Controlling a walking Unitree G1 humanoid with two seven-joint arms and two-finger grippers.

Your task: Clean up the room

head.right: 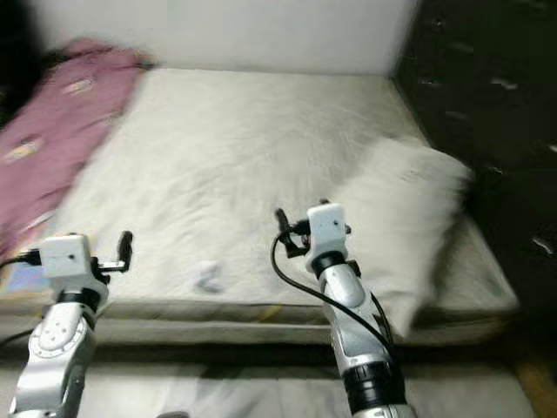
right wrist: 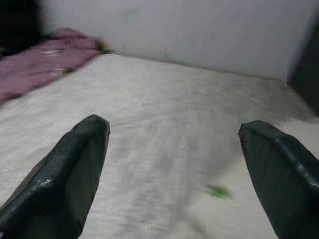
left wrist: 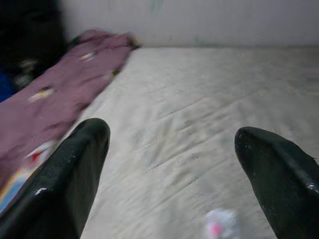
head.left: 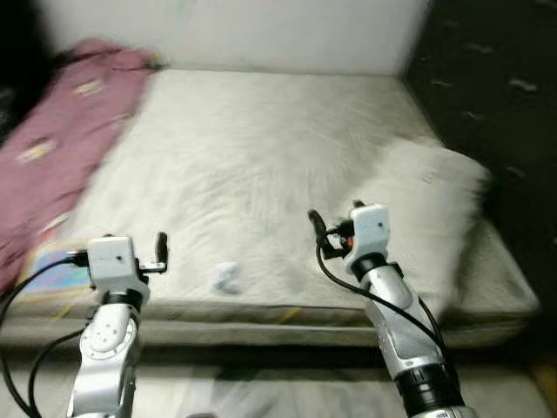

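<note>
Your left gripper (left wrist: 169, 174) and right gripper (right wrist: 174, 169) hover over the bed (head.left: 261, 157), fingers spread apart and empty. A small crumpled white scrap (head.left: 226, 277) lies near its front edge, between them.

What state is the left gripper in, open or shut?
Open. In the left wrist view the two black fingers stand wide apart, with bare mattress showing between them and nothing held. The left gripper hovers over the mattress's near edge.

blurred small wad (head.left: 226, 278), blanket (head.left: 52, 148) cropped
</note>
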